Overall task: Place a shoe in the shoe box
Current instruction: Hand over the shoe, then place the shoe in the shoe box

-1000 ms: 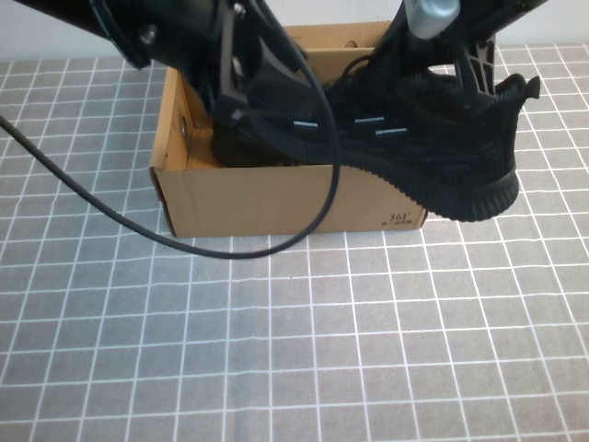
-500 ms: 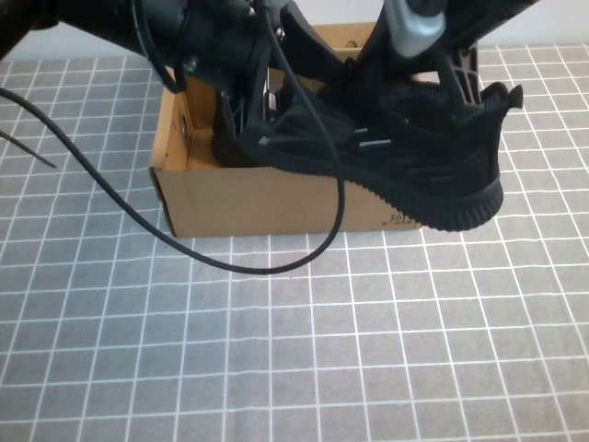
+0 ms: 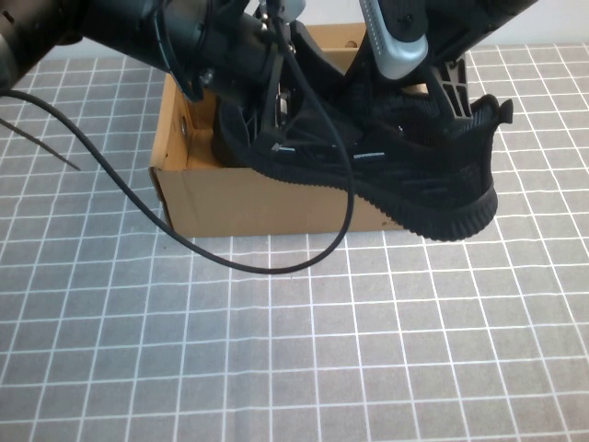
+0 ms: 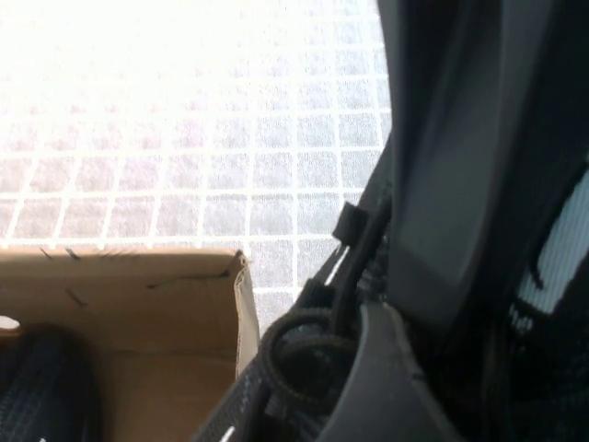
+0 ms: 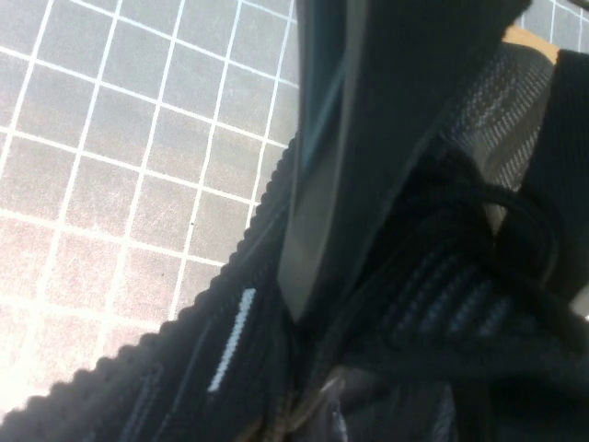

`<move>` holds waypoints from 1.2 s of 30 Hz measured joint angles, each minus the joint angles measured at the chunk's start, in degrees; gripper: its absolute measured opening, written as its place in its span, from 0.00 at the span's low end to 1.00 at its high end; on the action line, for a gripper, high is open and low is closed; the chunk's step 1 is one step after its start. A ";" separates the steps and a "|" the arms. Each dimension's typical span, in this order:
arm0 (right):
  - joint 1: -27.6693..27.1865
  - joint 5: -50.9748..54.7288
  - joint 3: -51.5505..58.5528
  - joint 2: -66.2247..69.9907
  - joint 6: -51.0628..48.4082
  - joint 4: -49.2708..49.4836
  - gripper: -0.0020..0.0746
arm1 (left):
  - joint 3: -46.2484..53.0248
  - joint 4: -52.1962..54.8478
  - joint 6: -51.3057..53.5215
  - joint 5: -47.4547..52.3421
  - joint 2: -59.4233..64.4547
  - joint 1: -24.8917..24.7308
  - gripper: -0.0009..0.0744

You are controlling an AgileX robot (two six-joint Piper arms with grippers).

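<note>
A black knit shoe [image 3: 414,175] hangs tilted over the front wall of the open cardboard shoe box [image 3: 258,198]. Its toe is above the box at the left and its heel sticks out past the front right corner. My left gripper [image 3: 276,115] is partly open at the shoe's front part, over the box. My right gripper [image 3: 442,92] is shut on the shoe near its collar. In the left wrist view, a finger [image 4: 460,184] lies against the shoe's laces [image 4: 304,359] above the box wall [image 4: 138,295]. In the right wrist view, a finger [image 5: 368,138] presses on the laced upper [image 5: 442,304].
A black cable [image 3: 230,258] loops from my left arm across the grey gridded table [image 3: 294,350] in front of the box. A dark mesh shape [image 4: 37,387] lies inside the box at one end. Both arms crowd the space above the box.
The shoe has moved left and slightly down, its heel drawing closer to the box's front right corner. Both arms have come lower over the box with it.
</note>
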 joint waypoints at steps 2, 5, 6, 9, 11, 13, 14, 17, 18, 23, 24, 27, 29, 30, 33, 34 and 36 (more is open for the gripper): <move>0.00 0.00 0.23 0.00 -0.02 -0.09 0.02 | 0.00 0.30 -0.36 0.00 0.25 0.00 0.54; 0.00 0.00 0.44 0.00 -0.12 -0.36 0.02 | 0.00 0.17 -0.64 0.10 0.93 0.00 0.54; 0.00 0.00 0.44 0.00 -0.15 -0.45 0.02 | 0.00 0.00 -0.69 0.10 1.18 0.00 0.54; 0.00 0.00 0.44 -0.26 -0.25 -0.80 0.02 | 0.00 -0.78 -0.78 0.10 1.83 0.00 0.54; 0.00 0.00 0.44 -0.40 -0.37 -0.88 0.02 | 0.00 -1.32 -0.78 0.10 2.06 0.00 0.54; 0.00 0.00 0.44 -0.49 -0.37 -0.88 0.02 | 0.00 -1.61 -0.78 0.10 2.29 -0.10 0.54; 0.00 0.00 0.44 -0.53 -0.37 -1.02 0.02 | 0.00 -1.87 -0.78 0.10 2.27 -0.10 0.53; 0.00 0.13 0.44 -0.88 -0.37 -1.27 0.02 | 0.00 -2.43 -1.23 0.10 2.61 -0.10 0.44; 0.00 0.26 0.44 -0.90 -0.37 -1.27 0.02 | 0.00 -2.59 -1.50 0.10 2.70 -0.10 0.39; 0.00 0.77 0.57 -0.90 -0.37 -1.17 0.02 | -0.11 -2.36 -2.94 0.10 2.70 -0.10 0.13; 0.00 0.77 0.57 -0.90 -0.37 -1.17 0.02 | -0.11 -2.23 -2.92 0.10 2.70 -0.10 0.10; 0.00 0.77 0.57 -0.90 -0.01 -1.17 0.02 | -0.11 -2.15 -3.05 0.10 2.70 -0.10 0.07; 0.00 0.77 0.57 -0.90 0.94 -1.17 0.02 | -0.11 -2.01 -3.05 0.10 2.70 -0.10 0.07; 0.00 0.77 0.57 -0.90 1.60 -1.17 0.03 | -0.11 -1.85 -3.15 0.10 2.70 -0.10 0.07; 0.00 0.77 0.61 -1.02 4.43 -1.07 0.07 | -0.11 -0.53 -3.18 0.10 2.70 -0.10 0.06; 0.00 0.64 0.61 -1.10 5.79 -1.36 0.11 | -0.11 0.90 -3.29 0.10 2.70 -0.10 0.05; 0.00 0.38 0.49 -1.65 8.54 -2.58 0.22 | -0.11 3.26 -3.50 0.10 3.07 -0.10 0.05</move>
